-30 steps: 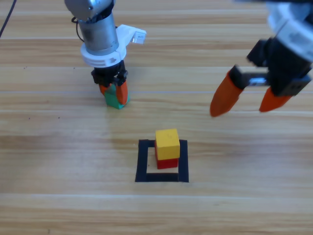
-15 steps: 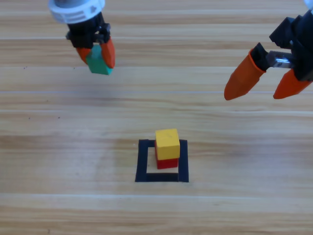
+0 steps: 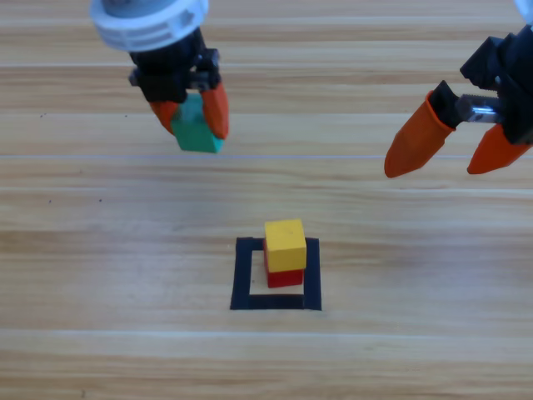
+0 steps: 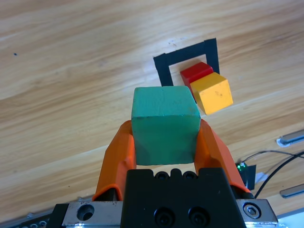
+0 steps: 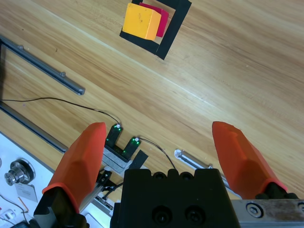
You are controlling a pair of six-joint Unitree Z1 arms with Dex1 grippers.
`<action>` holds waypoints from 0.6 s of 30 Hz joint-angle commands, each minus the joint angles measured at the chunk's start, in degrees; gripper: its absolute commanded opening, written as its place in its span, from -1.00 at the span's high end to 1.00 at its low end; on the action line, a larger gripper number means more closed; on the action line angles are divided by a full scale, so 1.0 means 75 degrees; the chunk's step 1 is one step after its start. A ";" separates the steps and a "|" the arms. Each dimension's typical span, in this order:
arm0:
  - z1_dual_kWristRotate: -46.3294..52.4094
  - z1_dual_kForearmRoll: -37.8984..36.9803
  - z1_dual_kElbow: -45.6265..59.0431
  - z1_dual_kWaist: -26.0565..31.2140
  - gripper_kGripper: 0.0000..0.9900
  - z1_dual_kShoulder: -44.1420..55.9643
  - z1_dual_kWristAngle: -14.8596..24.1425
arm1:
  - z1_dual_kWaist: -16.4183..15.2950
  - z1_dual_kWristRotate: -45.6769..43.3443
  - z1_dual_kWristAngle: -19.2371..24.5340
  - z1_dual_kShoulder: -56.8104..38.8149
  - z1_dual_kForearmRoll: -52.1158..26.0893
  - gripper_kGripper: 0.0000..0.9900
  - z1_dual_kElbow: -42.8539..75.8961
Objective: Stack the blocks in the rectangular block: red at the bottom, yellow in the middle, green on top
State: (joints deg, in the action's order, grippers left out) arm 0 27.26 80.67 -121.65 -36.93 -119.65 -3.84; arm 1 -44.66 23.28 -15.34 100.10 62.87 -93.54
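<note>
Two tools — left tool (image 3: 196,118) clenched on green (image 3: 198,131); right tool (image 3: 454,158) spread, aloft.

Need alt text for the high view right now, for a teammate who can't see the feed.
The left gripper, at upper left above the wooden table, is shut on the green cube. Lower centre, the yellow cube sits on the red cube inside the black tape square. The right gripper hangs open at the upper right.
</note>
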 commanded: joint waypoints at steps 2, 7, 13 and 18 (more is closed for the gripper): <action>0.0537 0.0072 0.0189 -0.0678 1.00 -0.0524 -0.0085 | 0.0225 -0.0057 -0.0087 -0.0222 -0.0109 -1.00 0.0250; 0.0842 0.0072 0.0037 -0.0959 1.00 -0.0852 -0.0097 | 0.0225 -0.0081 -0.0075 -0.0269 -0.0109 -1.00 0.0285; 0.1041 0.0072 -0.0045 -0.1194 1.00 -0.1203 -0.0097 | 0.0225 -0.0081 -0.0075 -0.0351 -0.0121 -1.00 0.0355; 0.1182 0.0072 -0.0244 -0.1311 1.00 -0.1320 -0.0085 | 0.0260 -0.0081 -0.0040 -0.0375 -0.0167 -1.00 0.0461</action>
State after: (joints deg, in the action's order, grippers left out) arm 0 35.14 80.69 -122.30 -44.83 -126.74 -3.85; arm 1 -44.66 22.90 -15.34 100.00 62.77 -92.51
